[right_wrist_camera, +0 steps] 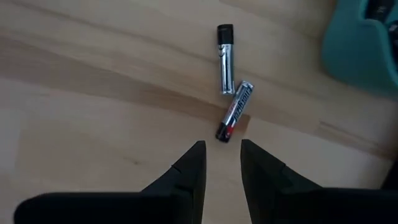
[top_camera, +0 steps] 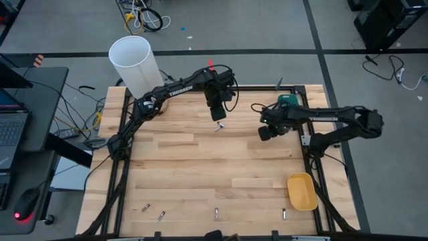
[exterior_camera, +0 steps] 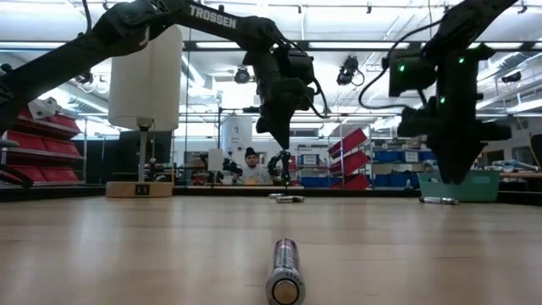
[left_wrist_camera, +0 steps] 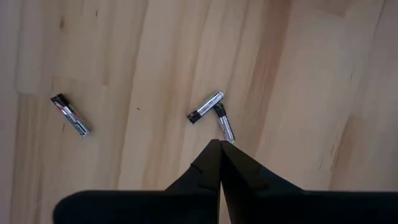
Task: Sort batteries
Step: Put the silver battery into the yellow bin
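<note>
Two small batteries (left_wrist_camera: 205,107) lie touching in a V on the wood, just beyond my left gripper (left_wrist_camera: 219,144), which is shut and hovers above them (exterior_camera: 288,198); a third battery (left_wrist_camera: 70,114) lies apart. My right gripper (right_wrist_camera: 222,146) is open and hangs above another pair of batteries (right_wrist_camera: 235,111), a silvery one (right_wrist_camera: 226,59) and a dark-labelled one, beside the teal tray (right_wrist_camera: 364,43). Several more batteries (top_camera: 216,213) lie along the table's near edge. In the high view, my left gripper (top_camera: 217,114) is near the far middle and my right gripper (top_camera: 266,132) is to its right.
A tall white cylinder (top_camera: 137,63) stands at the far left corner. The teal tray (top_camera: 286,100) sits at the far right, the yellow tray (top_camera: 301,191) at the near right edge. One battery (exterior_camera: 285,271) lies close to the low camera. A person sits in the room behind.
</note>
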Controlling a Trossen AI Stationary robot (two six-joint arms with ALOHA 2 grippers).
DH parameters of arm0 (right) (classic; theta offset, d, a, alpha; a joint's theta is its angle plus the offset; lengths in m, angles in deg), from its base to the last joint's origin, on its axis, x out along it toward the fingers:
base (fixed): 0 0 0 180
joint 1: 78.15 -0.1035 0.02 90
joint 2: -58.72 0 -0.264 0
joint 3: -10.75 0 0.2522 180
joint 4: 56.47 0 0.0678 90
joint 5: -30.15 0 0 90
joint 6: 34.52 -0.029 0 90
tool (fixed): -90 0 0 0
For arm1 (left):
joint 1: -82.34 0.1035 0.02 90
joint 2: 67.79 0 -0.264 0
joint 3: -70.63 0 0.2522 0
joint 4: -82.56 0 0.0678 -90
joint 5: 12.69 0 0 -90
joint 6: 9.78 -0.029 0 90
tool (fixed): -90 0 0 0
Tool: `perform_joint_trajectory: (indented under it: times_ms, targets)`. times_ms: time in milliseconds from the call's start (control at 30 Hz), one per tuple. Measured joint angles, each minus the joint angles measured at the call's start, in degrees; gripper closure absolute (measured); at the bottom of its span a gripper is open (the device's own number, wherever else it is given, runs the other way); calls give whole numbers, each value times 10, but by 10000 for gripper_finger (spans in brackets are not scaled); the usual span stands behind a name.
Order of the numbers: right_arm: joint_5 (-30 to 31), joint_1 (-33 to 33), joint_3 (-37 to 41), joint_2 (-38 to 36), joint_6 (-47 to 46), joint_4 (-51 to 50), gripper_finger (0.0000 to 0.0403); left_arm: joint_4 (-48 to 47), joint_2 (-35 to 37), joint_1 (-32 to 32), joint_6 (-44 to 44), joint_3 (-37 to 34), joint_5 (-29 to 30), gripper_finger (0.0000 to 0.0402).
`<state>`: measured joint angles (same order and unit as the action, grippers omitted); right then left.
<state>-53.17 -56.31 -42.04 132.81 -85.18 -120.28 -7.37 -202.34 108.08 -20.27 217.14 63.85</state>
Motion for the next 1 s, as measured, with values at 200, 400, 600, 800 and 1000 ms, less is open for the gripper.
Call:
perform_joint_trajectory:
  times_ms: [200,400,600,800,1000]
  targets:
    - [11,9,0,63,0,8,317,-28,16,1,-1,0,58,384]
    - [11,23,-1,108,25,55,320,-50,54,4,-5,0,73,384]
    - [-15,28,-3,121,43,51,369,-49,104,6,-1,1,77,385]
    - [-58,0,3,71,40,0,390,-59,114,5,2,1,78,385]
    - [-133,-81,1,-16,6,-78,397,-56,114,6,2,0,80,385]
